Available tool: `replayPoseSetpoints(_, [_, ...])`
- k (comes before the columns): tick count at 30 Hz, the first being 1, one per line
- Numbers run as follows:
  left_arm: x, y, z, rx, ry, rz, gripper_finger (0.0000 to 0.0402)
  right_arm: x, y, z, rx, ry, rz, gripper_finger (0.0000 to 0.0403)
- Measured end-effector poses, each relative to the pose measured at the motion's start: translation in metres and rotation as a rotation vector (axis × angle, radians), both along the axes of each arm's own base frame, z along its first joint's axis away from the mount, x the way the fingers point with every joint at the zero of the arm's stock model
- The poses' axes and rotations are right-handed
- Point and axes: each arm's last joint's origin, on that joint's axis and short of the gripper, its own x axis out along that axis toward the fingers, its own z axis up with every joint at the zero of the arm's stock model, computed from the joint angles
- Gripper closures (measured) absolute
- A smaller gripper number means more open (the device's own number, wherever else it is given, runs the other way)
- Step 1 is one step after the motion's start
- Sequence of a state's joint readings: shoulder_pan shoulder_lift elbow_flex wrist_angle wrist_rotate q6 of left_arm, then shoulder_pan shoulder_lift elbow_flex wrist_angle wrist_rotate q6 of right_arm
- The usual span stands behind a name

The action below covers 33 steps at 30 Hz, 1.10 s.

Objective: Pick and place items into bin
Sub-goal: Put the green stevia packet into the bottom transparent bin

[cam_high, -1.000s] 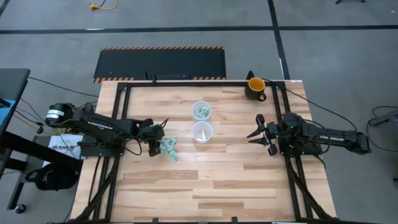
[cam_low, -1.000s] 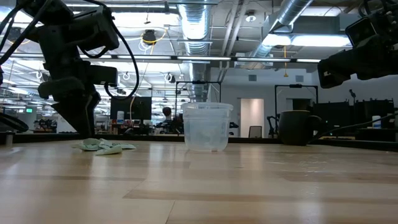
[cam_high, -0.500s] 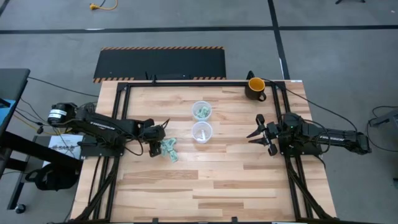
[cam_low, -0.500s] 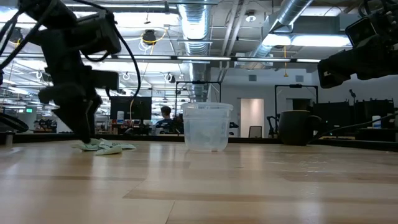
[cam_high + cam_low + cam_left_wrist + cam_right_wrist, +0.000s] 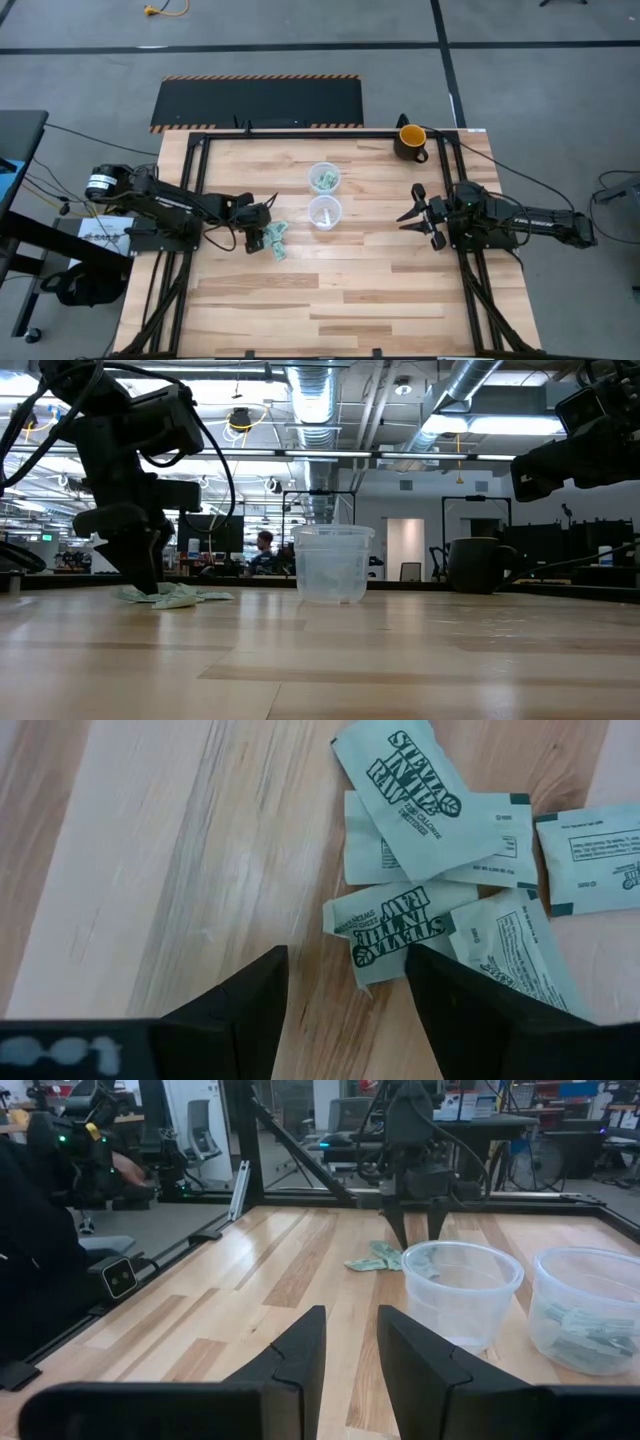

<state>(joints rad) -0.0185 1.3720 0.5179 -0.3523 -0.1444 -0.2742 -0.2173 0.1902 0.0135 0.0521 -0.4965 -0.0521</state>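
Wood was the whole surface, pale planks on the table (image 5: 330, 290). The left gripper (image 5: 345, 990) sat low over the green-and-white packets (image 5: 430, 840) piled left of the two clear cups (image 5: 324, 196), fingers spread wide, gripping nothing. The right gripper (image 5: 412, 216) waited at the right edge, slightly open, empty. Behind was an open office with ceiling ducts (image 5: 320, 400).
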Motion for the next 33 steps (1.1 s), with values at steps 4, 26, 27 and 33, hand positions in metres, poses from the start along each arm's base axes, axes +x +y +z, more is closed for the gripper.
replayPoseSetpoints(4, [0.000,0.000,0.000,0.000,0.001,0.000,0.0203,0.000,0.000,0.000,0.000,0.000,0.000,0.0316])
replayPoseSetpoints(26, [0.005,0.001,0.016,0.056,0.096,-0.008,0.0380,0.000,0.000,0.000,0.000,0.000,0.000,0.0316])
replayPoseSetpoints(27, [0.006,0.002,0.018,0.066,0.096,-0.011,0.0387,0.000,0.000,0.000,0.000,0.000,0.000,0.0316])
replayPoseSetpoints(33, [0.013,0.002,0.028,0.111,0.075,-0.045,0.0398,0.000,0.000,0.000,0.000,0.000,0.000,0.0316])
